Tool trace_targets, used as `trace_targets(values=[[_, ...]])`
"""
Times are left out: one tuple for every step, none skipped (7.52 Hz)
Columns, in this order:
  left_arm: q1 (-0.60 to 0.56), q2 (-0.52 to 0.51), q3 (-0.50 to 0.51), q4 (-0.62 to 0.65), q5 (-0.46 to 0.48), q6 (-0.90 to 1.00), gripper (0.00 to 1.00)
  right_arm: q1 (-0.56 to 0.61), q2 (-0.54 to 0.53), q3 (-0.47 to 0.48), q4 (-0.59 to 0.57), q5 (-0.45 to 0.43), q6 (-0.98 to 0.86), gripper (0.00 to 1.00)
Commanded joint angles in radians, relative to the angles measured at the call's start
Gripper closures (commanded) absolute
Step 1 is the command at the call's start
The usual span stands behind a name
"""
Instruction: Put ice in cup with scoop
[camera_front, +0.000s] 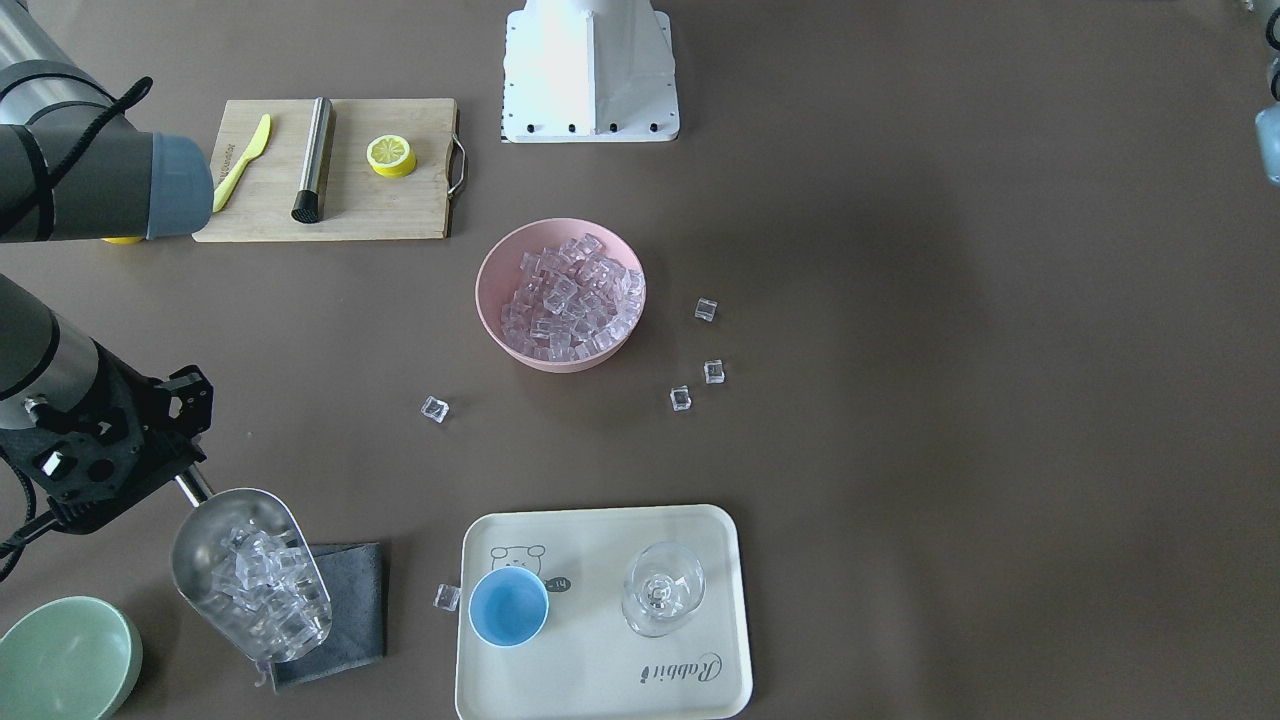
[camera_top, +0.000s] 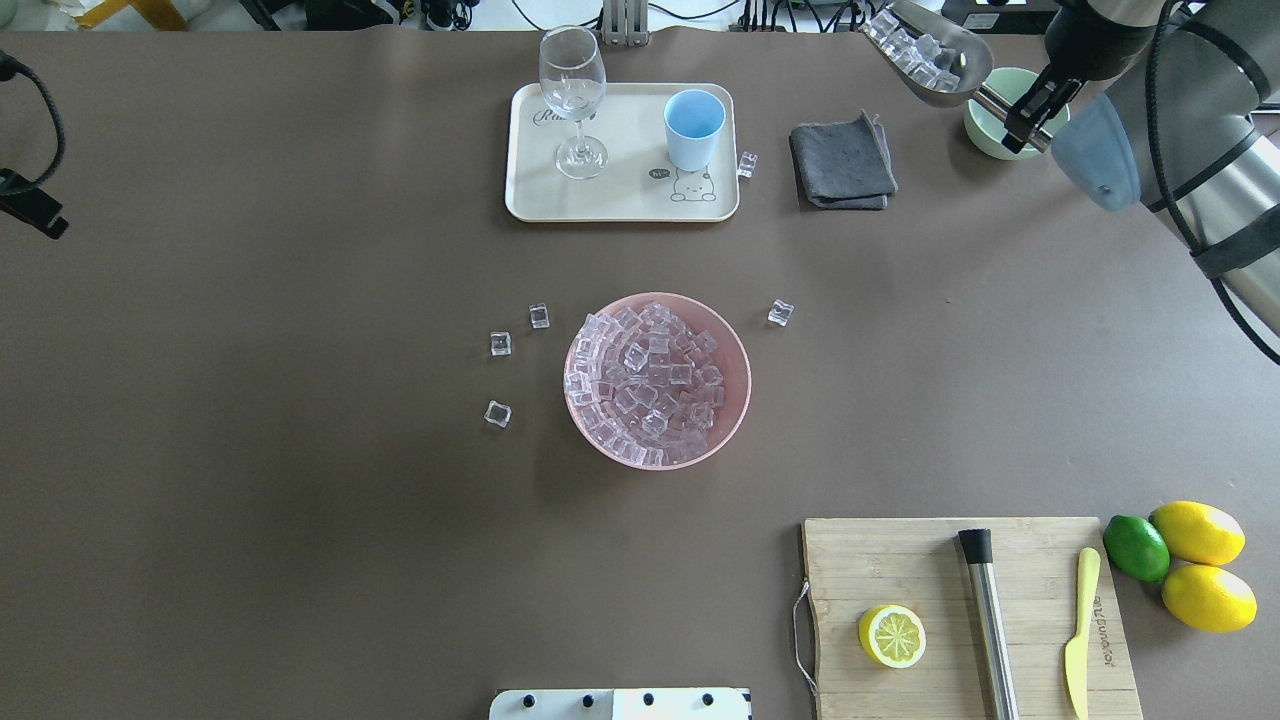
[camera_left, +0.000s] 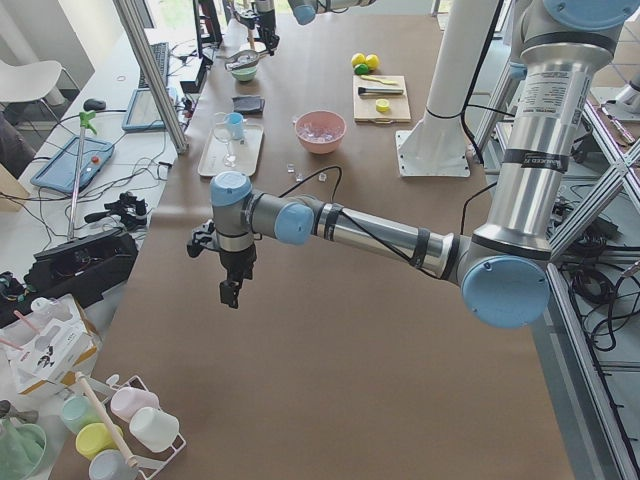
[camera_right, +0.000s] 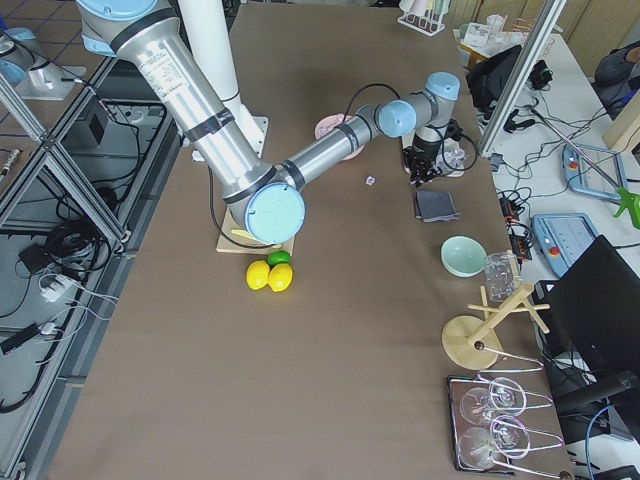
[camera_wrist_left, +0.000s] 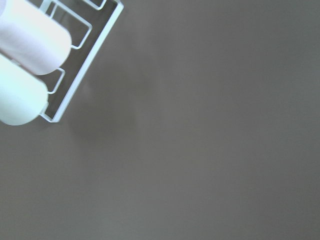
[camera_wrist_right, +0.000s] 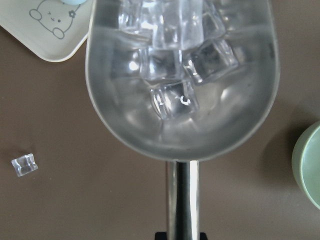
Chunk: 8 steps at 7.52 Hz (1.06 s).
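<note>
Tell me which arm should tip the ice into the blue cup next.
Right. Its hand grips the scoop, loaded with ice, raised close to the tray holding the cup. The left hand hangs far down the table, away from both.

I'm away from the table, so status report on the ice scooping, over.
Right gripper shut on scoop, loaded with ice, near grey cloth. Left gripper far off, state unclear. Cup empty on tray; stray cube beside it.

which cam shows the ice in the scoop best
Right wrist view: the shiny silver metal scoop fills the frame, its clear glassy ice cubes distinct. Front-facing shows them smaller; overhead, small at the top edge; side views, too tiny.
</note>
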Motion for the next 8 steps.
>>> trace_targets(values=[[-0.141,0.004,0.226,-0.120,0.000,0.200,0.01,-0.051,0.082,-0.055,-0.014,-0.022,0.088,1.00],[-0.152,0.024,0.239,-0.122,-0.002,0.224,0.01,-0.080,0.108,-0.079,-0.029,-0.040,0.091,1.00],[-0.160,0.030,0.239,-0.120,-0.009,0.224,0.01,-0.091,0.143,-0.105,-0.047,-0.048,0.088,1.00],[-0.161,0.029,0.237,-0.109,-0.094,0.218,0.01,-0.098,0.163,-0.116,-0.090,-0.051,0.074,1.00],[-0.158,0.027,0.234,-0.094,-0.168,0.212,0.01,-0.111,0.203,-0.148,-0.135,-0.063,0.056,1.00],[-0.154,0.018,0.190,-0.077,-0.230,0.207,0.01,-0.118,0.234,-0.150,-0.219,-0.067,-0.019,1.00],[-0.145,-0.003,0.124,0.019,-0.261,0.109,0.01,-0.132,0.258,-0.157,-0.283,-0.089,-0.075,1.00],[-0.101,-0.011,0.040,0.079,-0.258,0.023,0.01,-0.143,0.266,-0.176,-0.290,-0.106,-0.081,1.00]])
